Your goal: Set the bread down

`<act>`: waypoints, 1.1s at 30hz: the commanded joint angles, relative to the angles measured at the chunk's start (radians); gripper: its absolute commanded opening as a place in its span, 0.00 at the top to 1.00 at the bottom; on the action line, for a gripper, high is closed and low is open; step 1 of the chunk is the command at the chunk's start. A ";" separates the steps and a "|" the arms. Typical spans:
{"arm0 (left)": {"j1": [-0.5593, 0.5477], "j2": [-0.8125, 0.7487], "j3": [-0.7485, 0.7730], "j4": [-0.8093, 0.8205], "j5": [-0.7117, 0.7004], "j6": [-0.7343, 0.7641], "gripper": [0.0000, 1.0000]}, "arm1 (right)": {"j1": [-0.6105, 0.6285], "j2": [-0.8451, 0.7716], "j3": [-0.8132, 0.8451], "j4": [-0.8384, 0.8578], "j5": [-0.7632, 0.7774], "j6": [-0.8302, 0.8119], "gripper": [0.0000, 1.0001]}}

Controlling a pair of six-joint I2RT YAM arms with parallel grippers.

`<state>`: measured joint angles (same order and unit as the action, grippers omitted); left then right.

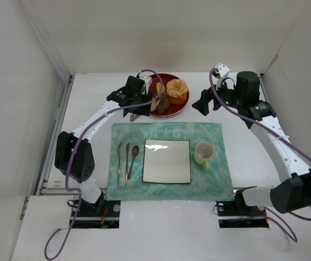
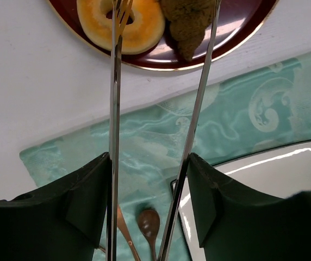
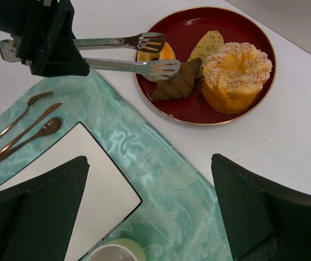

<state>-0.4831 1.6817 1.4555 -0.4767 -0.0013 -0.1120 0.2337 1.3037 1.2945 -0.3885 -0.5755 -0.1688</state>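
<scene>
The bread, a dark brown croissant (image 3: 177, 84), lies on the red plate (image 3: 172, 111) beside a golden ring doughnut (image 3: 156, 53). It also shows in the left wrist view (image 2: 191, 22) and the top view (image 1: 164, 101). My left gripper (image 2: 149, 179) (image 1: 131, 98) is shut on metal tongs (image 2: 194, 109) (image 3: 117, 65). The tongs stand open with their tips over the doughnut and the croissant's near side, gripping nothing. My right gripper (image 3: 150, 185) (image 1: 203, 103) is open and empty, above the bare table right of the red plate.
A large sesame bun (image 3: 236, 73) and a pale tan bread (image 3: 208, 43) share the red plate. On the green placemat (image 1: 221, 174) lie a white square plate (image 1: 166, 161), a cup (image 1: 203, 154) and several pieces of brown cutlery (image 1: 127, 160). White walls enclose the table.
</scene>
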 commanded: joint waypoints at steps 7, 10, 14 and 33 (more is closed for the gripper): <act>-0.014 0.041 0.055 0.016 -0.033 0.032 0.49 | -0.007 -0.020 0.005 0.046 -0.006 -0.005 0.00; -0.014 0.041 0.055 0.026 -0.023 0.032 0.49 | -0.007 -0.020 0.005 0.046 -0.006 -0.005 0.00; -0.023 0.041 0.065 0.026 -0.014 0.032 0.50 | -0.007 -0.011 0.005 0.046 -0.006 -0.005 0.00; -0.023 0.075 0.105 0.015 0.026 0.041 0.50 | -0.007 -0.011 0.005 0.046 -0.006 -0.005 0.00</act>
<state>-0.4984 1.7508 1.5051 -0.4717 0.0063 -0.0830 0.2337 1.3037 1.2945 -0.3885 -0.5755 -0.1688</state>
